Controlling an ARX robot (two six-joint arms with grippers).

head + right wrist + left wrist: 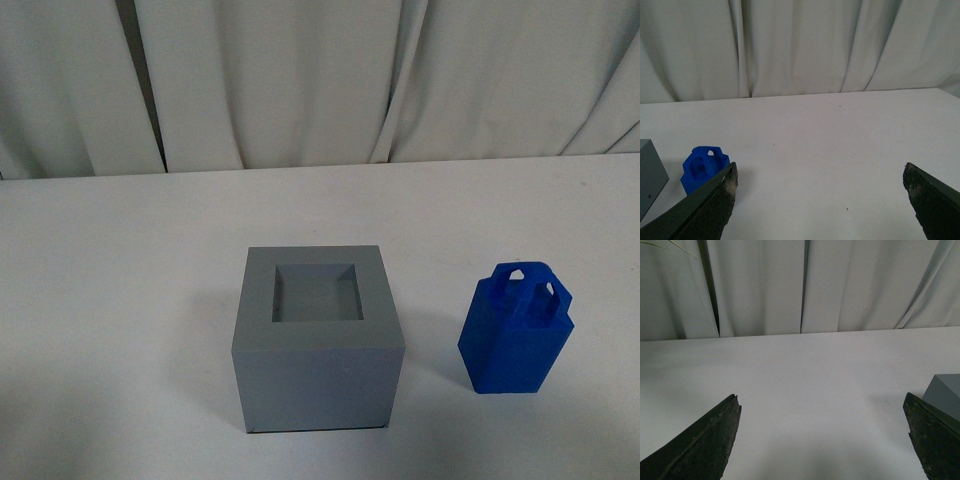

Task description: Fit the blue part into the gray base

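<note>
The bright blue matte plastic block point(517, 330) is stood upright on the white worktop point(120, 300), right of the matte gray cube-shaped base point(318, 385), whose square recess is empty. The left pincer point(822, 399) and right pincer point(821, 167) are held wide apart, empty. No grasp is judged begun; the right pincer must first be closed on the block's looped top.

Bare table point(120, 300) around gray base point(318, 350), blue part point(515, 335) — gap between

blue part point(515, 335): matte plastic | gray base point(318, 340): matte | curtain point(320, 80): cloth
</note>
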